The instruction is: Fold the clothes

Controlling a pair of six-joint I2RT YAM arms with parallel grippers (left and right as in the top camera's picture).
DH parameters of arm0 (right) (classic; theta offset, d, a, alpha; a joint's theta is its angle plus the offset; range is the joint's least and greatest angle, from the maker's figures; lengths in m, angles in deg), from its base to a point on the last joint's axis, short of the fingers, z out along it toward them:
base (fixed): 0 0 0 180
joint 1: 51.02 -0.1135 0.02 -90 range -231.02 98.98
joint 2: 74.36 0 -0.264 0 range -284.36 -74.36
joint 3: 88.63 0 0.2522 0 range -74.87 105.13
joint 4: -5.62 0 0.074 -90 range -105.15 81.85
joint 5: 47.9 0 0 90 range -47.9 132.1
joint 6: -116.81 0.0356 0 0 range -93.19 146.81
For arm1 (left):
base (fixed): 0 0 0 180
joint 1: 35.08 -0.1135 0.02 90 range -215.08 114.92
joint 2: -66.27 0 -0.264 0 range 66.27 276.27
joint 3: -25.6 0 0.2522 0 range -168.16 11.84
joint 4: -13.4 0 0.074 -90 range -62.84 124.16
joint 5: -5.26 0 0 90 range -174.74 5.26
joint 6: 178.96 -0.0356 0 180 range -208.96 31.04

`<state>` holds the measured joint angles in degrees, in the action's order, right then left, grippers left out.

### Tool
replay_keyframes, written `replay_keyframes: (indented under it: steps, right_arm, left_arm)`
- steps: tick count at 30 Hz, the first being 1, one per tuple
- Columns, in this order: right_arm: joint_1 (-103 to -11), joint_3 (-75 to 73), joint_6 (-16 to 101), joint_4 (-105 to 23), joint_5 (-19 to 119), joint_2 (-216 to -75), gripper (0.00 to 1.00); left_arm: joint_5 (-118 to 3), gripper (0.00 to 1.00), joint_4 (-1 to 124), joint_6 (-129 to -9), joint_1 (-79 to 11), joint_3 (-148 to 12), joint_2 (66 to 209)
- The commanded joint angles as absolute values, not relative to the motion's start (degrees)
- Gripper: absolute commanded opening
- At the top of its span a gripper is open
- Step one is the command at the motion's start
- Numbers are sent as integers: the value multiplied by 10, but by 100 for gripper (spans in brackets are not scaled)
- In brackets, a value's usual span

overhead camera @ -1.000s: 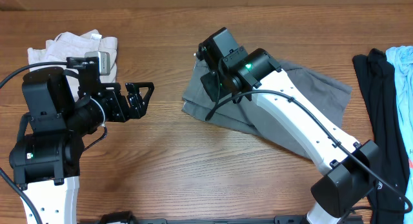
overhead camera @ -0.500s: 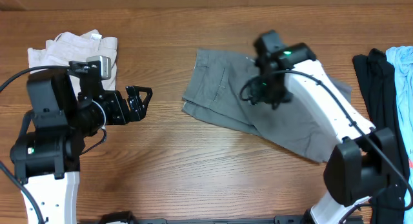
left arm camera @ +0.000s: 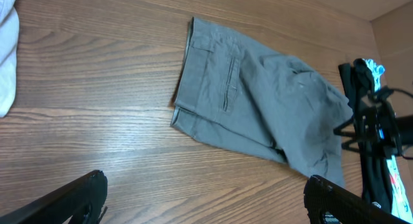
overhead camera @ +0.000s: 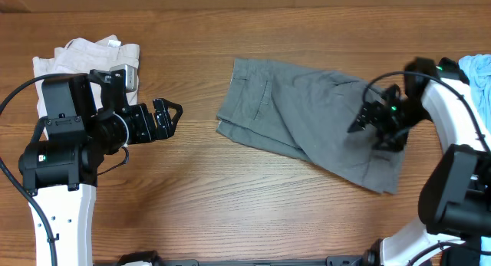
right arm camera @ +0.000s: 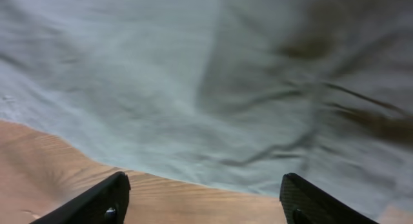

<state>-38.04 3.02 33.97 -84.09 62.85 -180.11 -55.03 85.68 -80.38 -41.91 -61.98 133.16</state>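
The grey shorts point(overhead camera: 307, 116) are laid flat on the worktop point(overhead camera: 230, 212), middle to right, waistband toward the left. The right end effector point(overhead camera: 367, 122) is seen low over their right part with jaws spread and nothing gripped, while the left end effector point(overhead camera: 175, 119) is spread fully over bare wood, well apart from the cloth. For a clean fold, the right-hand hem should probably be pinched through all layers, lifted slightly and carried to the waistband, so that edges are matched.
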Motion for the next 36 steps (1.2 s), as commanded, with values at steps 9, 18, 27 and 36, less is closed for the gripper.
replay_keyframes:
  steps: [9,18,27,36]
  right_arm:
    - [-234,-26,286,-871,690,-1748,81]
    - [-202,-111,368,-845,625,-1621,92]
    - [-148,-231,380,-764,661,-1619,100]
    - [-146,-299,440,-677,671,-1619,72]
  left_arm:
    - [-554,100,856,-841,-421,-633,1335]
    - [-554,100,857,-841,-421,-633,1335]
    - [-554,100,856,-845,-421,-633,1335]
    - [-554,100,856,-848,-421,-633,1340]
